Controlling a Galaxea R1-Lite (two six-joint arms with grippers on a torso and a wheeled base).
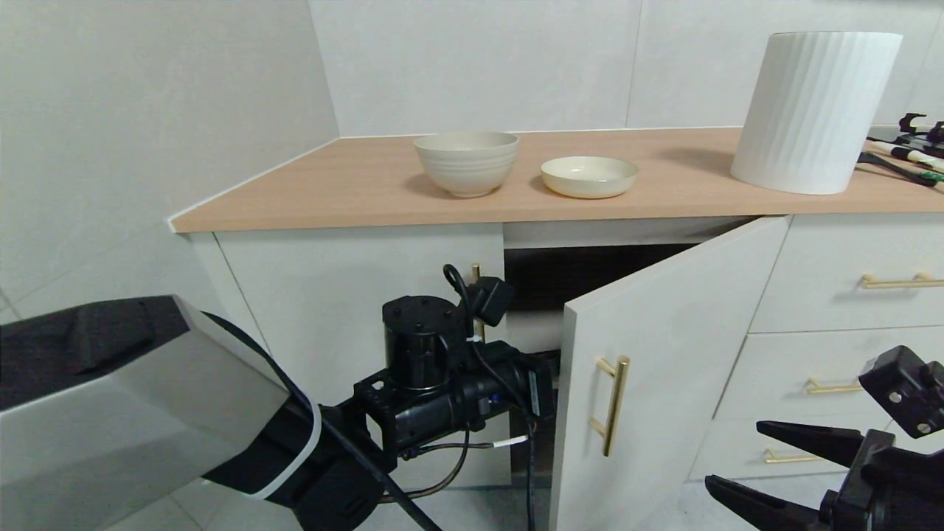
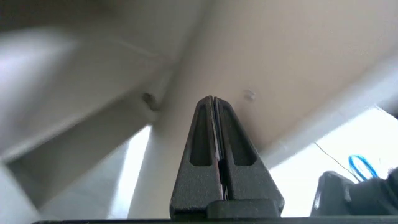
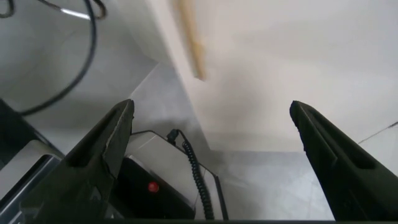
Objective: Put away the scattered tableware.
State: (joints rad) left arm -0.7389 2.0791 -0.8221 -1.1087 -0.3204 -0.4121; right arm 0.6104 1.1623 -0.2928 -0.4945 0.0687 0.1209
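Tableware sits on the worktop: a ribbed bowl and, just beside it, a shallow dish, both upright with neither arm near them. Below them the cabinet door stands swung out toward me, which I read as the storage space made ready to take them.

My left arm is low at the dark opening, by the door's free edge. Its wrist camera shows the left tool pinched fully shut with nothing between the fingers, nose close to a pale panel. I take that as a blunt pusher for working the door, not a grasp.

My right tool hangs low in front of the drawers, spread wide and empty, with the door's gold handle near it. I judge it is held open like that so it can go straight for a rim.

A tall white ribbed container stands well apart from the two pieces, at the far right.
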